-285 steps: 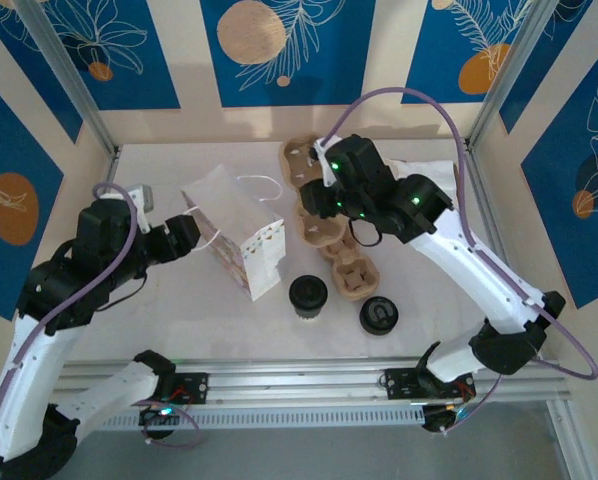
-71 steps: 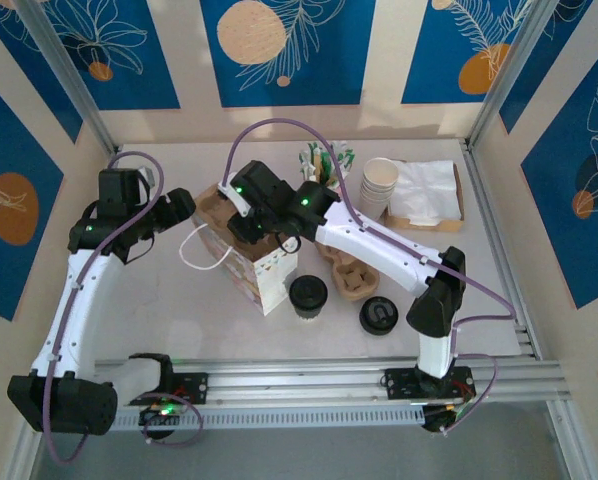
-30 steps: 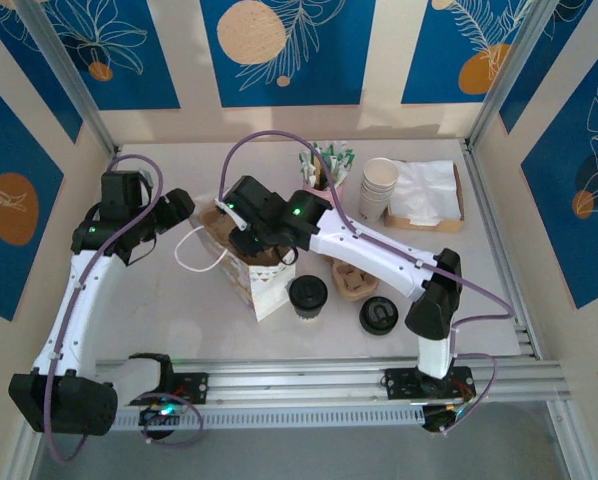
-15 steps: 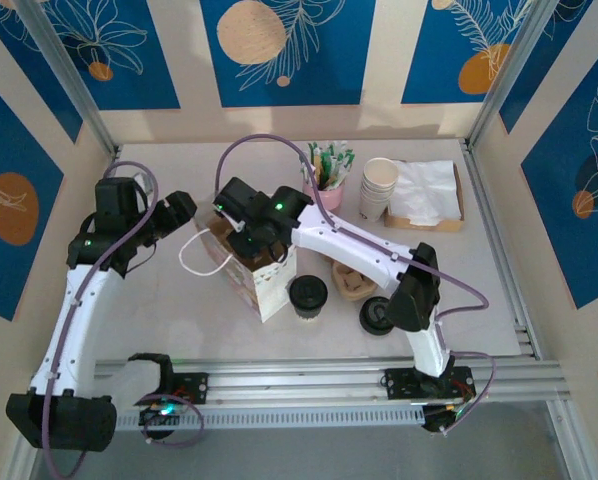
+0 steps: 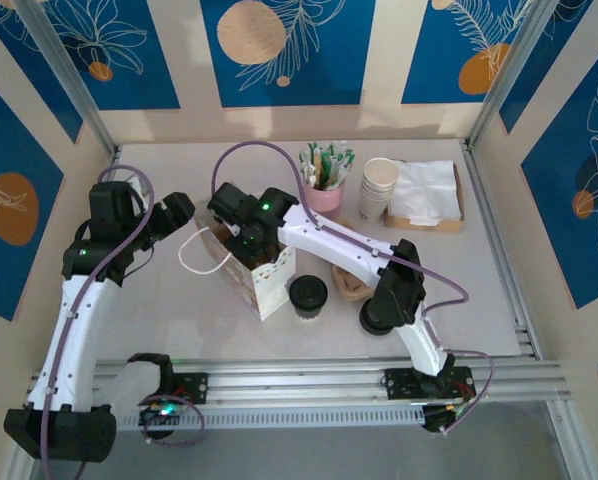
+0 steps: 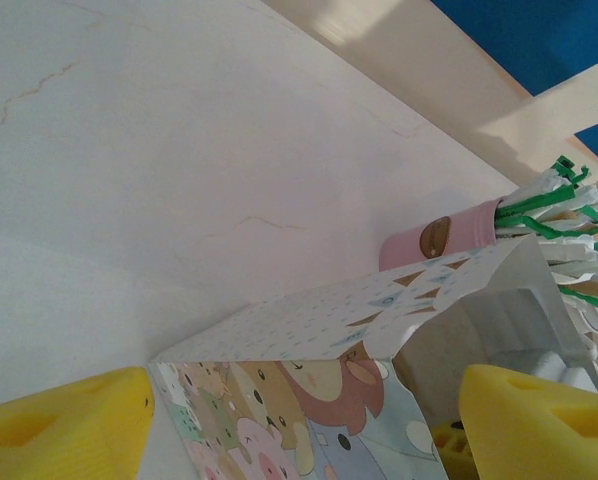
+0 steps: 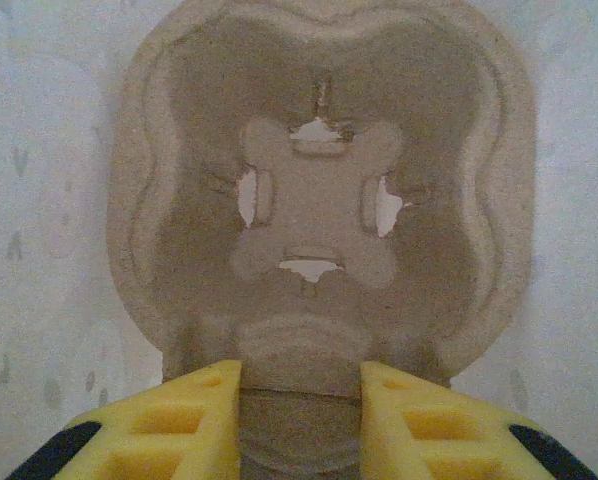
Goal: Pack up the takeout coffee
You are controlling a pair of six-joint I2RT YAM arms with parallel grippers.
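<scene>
Pale marbled tabletop (image 5: 169,300), boxed in by blue leaf-print panels (image 5: 299,60). Top view: takeout coffee (image 5: 307,295) stood on the table just right of the patterned paper bag (image 5: 269,285), outside it. Left wrist: left gripper (image 6: 299,420) fingers stood apart, bag edge between them, bare white surface beyond. Right wrist: right gripper (image 7: 301,400) was clamped on the pulp cup tray (image 7: 319,200) rim, pale bag walls around it.

Cup tray (image 7: 319,150): rough matt moulded pulp, fibrous. Bag (image 6: 309,385): matt printed paper. Worktop (image 6: 179,150): smooth, marble-look, faint sheen. Takeout coffee (image 5: 308,293): black plastic lid. Front rail (image 5: 299,370): bare ribbed metal.
</scene>
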